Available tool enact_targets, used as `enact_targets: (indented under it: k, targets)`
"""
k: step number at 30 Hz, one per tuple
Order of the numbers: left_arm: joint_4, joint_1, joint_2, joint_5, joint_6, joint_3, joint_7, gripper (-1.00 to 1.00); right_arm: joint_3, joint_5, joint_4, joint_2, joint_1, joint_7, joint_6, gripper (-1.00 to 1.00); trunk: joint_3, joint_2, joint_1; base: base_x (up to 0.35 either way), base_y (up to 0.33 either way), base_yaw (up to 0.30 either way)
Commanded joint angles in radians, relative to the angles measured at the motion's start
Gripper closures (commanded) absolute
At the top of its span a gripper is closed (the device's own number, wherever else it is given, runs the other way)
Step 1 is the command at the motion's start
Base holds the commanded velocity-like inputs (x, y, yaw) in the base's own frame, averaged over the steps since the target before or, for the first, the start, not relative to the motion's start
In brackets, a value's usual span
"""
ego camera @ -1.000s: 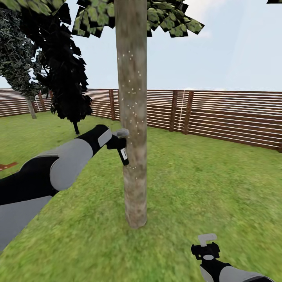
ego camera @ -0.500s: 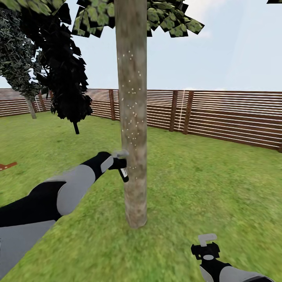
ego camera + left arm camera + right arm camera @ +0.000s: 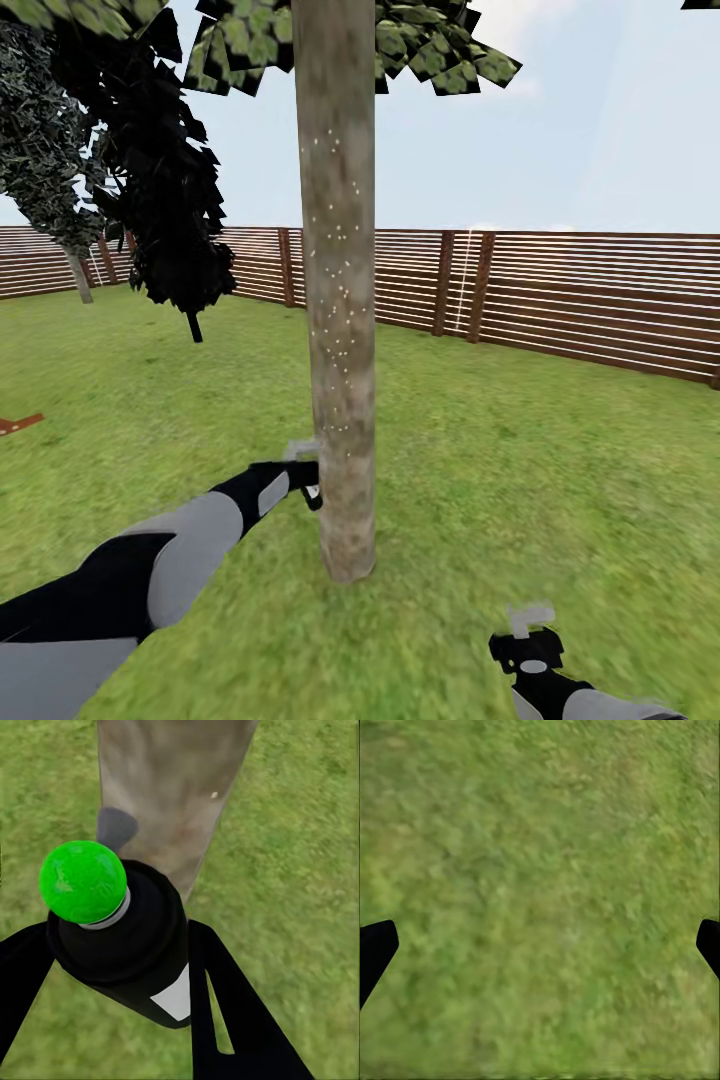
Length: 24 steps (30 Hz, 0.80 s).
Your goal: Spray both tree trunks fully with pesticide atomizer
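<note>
Blank white label (image 3: 177,996) on atomizer (image 3: 124,937)

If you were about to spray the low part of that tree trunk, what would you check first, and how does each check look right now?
1. Bottle held firmly: ok. The left pincer is shut on the spray bottle.
2. Bottle close to the trunk: ok, beside its lower part.
3. Nozzle facing the bark: cannot tell.
4. Upper and middle trunk covered: ok, white specks show there.
5. Foot of the trunk covered: not ok, few specks show.
6. Right pincer out of the way: ok, open over grass.
</note>
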Motion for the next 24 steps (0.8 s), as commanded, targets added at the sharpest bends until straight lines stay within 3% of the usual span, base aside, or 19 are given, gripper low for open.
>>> enact_targets:
  k: [1,4,9,17,24]
  targets:
    - [-0.002,0.021,-0.001,-0.001,-0.021,0.008,-0.002,1.00,0.008,-0.005,0.004,0.000,0.019,-0.001,-0.007,-1.00,-0.002,-0.002,0.001,0.000,0.000,0.000]
    - [-0.002,0.087,-0.003,0.000,-0.077,0.008,-0.002,1.00,0.008,-0.003,0.003,0.000,0.081,-0.001,-0.008,-1.00,-0.002,-0.002,0.001,0.000,0.000,0.000]
    - [-0.003,0.174,-0.001,0.000,-0.175,0.008,-0.002,1.00,0.007,-0.005,0.003,0.000,0.123,-0.001,-0.007,-1.00,-0.002,-0.002,0.001,0.011,0.056,0.000]
    - [-0.004,0.189,0.000,0.000,-0.184,0.009,-0.002,1.00,0.009,-0.002,0.003,0.001,0.155,0.001,-0.010,-1.00,-0.002,-0.002,0.001,0.099,0.303,-0.016]
    - [-0.004,0.189,0.000,0.000,-0.179,0.008,-0.002,1.00,0.009,-0.002,0.003,0.001,0.158,0.001,-0.011,-1.00,-0.002,-0.002,0.001,0.080,0.334,-0.225]
